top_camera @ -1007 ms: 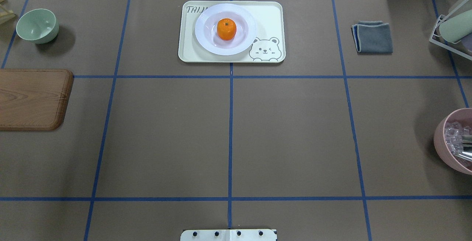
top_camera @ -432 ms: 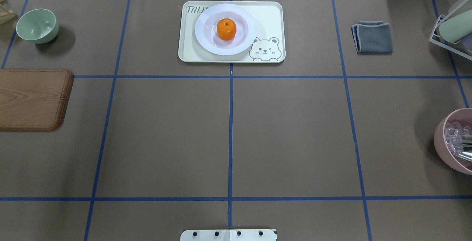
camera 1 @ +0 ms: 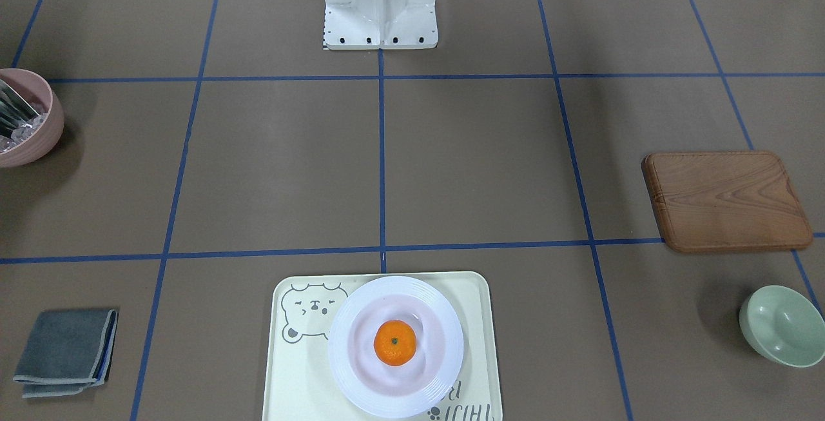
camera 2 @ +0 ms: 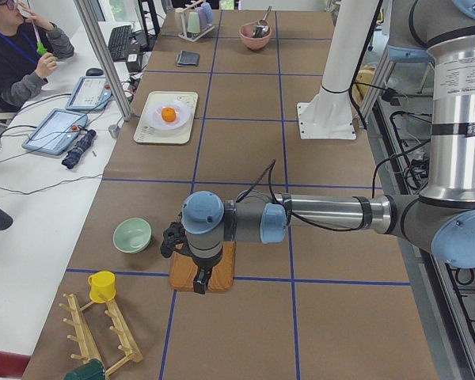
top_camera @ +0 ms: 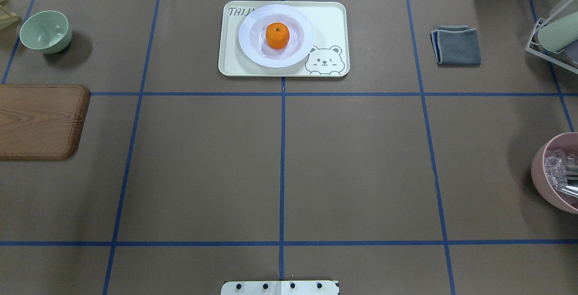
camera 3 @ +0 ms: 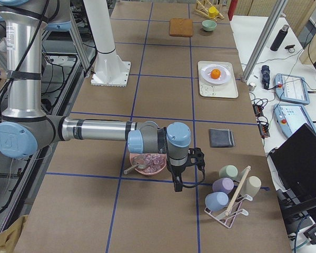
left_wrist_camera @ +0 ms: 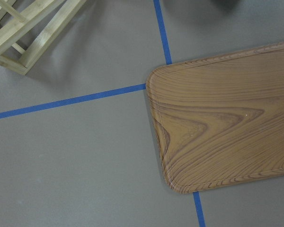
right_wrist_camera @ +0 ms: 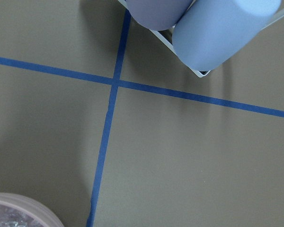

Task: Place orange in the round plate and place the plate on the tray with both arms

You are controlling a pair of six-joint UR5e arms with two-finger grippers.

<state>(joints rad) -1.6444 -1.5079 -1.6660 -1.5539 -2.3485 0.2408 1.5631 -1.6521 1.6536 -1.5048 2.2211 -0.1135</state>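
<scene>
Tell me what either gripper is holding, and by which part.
Nothing shows in either. The left gripper hangs over the wooden board, the right gripper by the pink bowl; the orange lies free in the round plate.

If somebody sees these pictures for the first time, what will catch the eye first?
The orange stands out first: it sits in the middle of the white round plate, which rests on the cream tray at the far middle of the table. Next come the two arms, stretched out well above the table's ends: the left arm over the wooden board, the right arm by the pink bowl.
</scene>
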